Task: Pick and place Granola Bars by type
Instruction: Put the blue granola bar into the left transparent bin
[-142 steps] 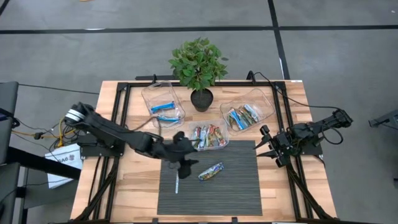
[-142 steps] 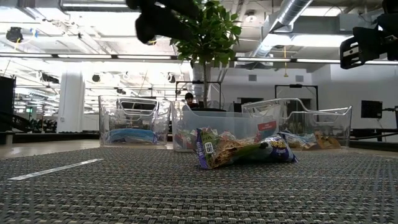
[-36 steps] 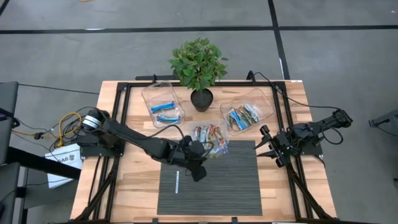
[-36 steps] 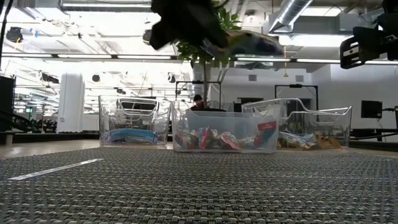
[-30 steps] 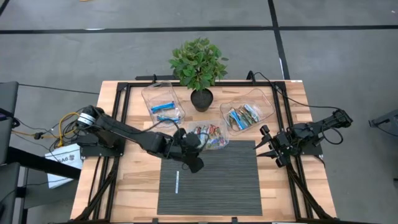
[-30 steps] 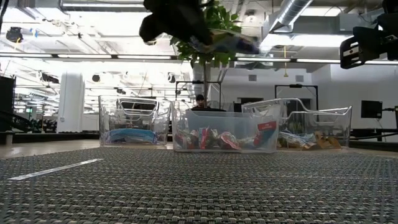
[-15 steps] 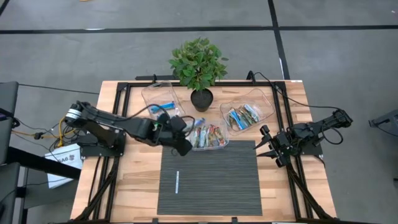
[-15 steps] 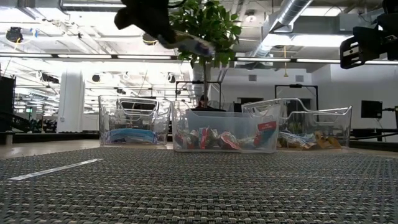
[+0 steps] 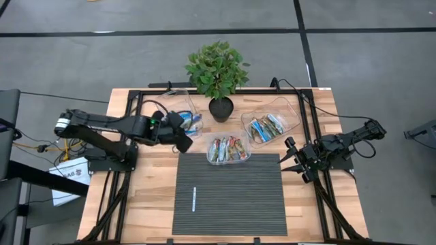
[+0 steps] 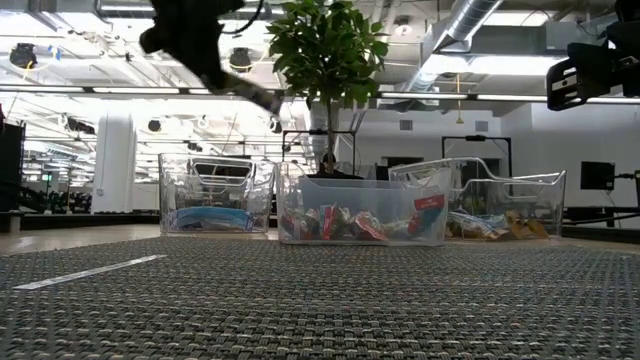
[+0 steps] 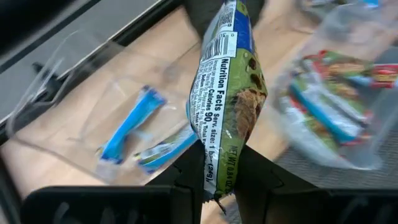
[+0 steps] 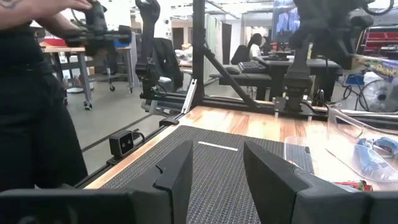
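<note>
My left gripper [image 9: 185, 129] is shut on a granola bar [image 11: 227, 93] in a green and blue wrapper with a white nutrition label. It holds the bar in the air over the left clear tub [image 9: 170, 109], where two blue bars [image 11: 129, 124] lie. The middle tub [image 9: 228, 148] holds red-orange multicoloured bars, and the right tub [image 9: 271, 126] holds green and silver ones. In the low view the held bar [image 10: 258, 96] hangs high above the tubs. My right gripper [image 9: 289, 157] waits open at the table's right side. My left gripper pinches the bar's near end [image 11: 214, 177] between its two fingers [image 11: 189, 177], on the wrapper's flat faces. The fingers slant downward and lie along the bar. The bar sticks out past the fingertips, lifted clear of the table and tubs.
A potted plant [image 9: 216, 75] stands at the far edge between the left and right tubs. A thin white stick [image 9: 193, 199] lies on the dark ribbed mat [image 9: 231, 204]. A person [image 12: 37, 93] stands beyond the table in the right wrist view.
My left gripper has carried the bar from above the mat's far edge toward the table's left and far edges, rising a little and tipping less steeply down. It now hangs over the left tub, still shut on the bar.
</note>
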